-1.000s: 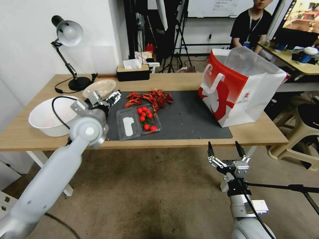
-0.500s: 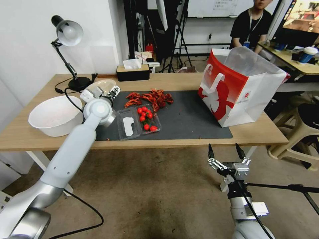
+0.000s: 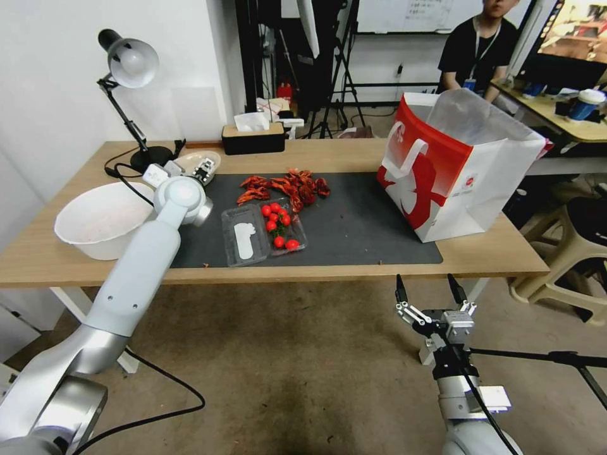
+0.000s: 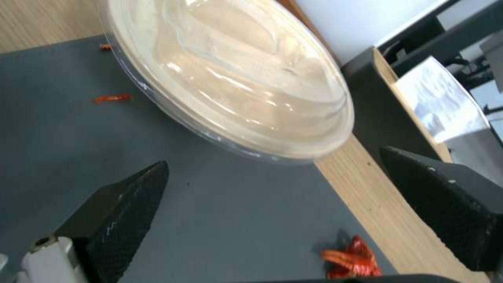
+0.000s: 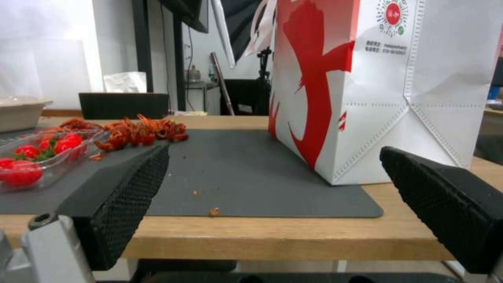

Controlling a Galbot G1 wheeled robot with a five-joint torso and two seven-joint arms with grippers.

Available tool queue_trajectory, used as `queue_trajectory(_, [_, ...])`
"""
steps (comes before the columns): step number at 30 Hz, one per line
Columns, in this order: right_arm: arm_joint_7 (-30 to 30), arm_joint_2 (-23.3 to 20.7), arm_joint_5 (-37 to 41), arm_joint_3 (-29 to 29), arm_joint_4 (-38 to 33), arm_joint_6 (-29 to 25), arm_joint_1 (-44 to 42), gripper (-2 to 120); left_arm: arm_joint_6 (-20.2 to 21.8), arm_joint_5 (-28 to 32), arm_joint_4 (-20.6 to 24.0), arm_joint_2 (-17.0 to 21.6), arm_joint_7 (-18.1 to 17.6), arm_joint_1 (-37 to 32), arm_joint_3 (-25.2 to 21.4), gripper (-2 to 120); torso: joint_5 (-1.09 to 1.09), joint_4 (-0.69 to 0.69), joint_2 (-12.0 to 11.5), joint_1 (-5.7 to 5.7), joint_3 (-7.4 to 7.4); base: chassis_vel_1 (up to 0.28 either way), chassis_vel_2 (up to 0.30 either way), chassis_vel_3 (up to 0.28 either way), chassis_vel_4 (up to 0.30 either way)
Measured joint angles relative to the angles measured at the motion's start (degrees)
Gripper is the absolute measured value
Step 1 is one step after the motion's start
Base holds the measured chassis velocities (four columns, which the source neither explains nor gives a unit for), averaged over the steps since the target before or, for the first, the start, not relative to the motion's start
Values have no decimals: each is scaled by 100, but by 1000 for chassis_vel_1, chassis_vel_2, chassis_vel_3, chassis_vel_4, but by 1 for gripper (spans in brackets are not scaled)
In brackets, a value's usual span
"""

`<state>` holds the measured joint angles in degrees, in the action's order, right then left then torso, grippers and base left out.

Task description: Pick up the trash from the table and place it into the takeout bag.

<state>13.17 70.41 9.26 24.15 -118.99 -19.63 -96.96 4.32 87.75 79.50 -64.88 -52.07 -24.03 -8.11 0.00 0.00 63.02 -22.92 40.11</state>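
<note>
From the head view, the left hand (image 3: 203,169) is reaching farther back than before, to the shallow beige bowl (image 3: 197,160) on the counter (image 3: 354,155); its spread is perhaps hidden here. The right hand (image 3: 429,292) is waiting below the counter edge, spread open. The left wrist view is showing the fingers (image 4: 112,212) spread apart just before the bowl (image 4: 230,78). The right wrist view is showing the takeout bag (image 5: 377,86) standing on the counter.

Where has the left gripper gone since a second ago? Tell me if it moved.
Yes. The left gripper moved away from the clear tomato tray, toward the desk lamp's base and the shallow beige bowl.
</note>
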Motion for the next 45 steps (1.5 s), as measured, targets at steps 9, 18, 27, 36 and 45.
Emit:
queue_trajectory(9, [-8, 2, -14, -5, -12, -6, -34, 100, -85, 272, -578, -107, 83, 379, -133, 100, 0, 0, 0, 0, 0, 0, 0, 0, 0])
queue_trajectory(18, [-9, -12, -16, -9, -13, -6, -12, 100, -48, 266, -741, -22, 116, 413, -133, 100, 0, 0, 0, 0, 0, 0, 0, 0, 0])
queue_trajectory(27, [-10, 0, -33, -14, -19, -5, -40, 100, -64, 197, -918, -76, 211, 416, -168, 100, 0, 0, 0, 0, 0, 0, 0, 0, 0])
queue_trajectory(36, [-14, 12, -49, -16, -22, -4, -56, 100, -162, 180, -1045, -44, 256, 458, -179, 76, 0, 0, 0, 0, 0, 0, 0, 0, 0])
queue_trajectory(45, [-14, -13, -52, -8, -37, -4, -53, 100, -199, 189, -1042, -32, 263, 423, -192, 48, 0, 0, 0, 0, 0, 0, 0, 0, 0])
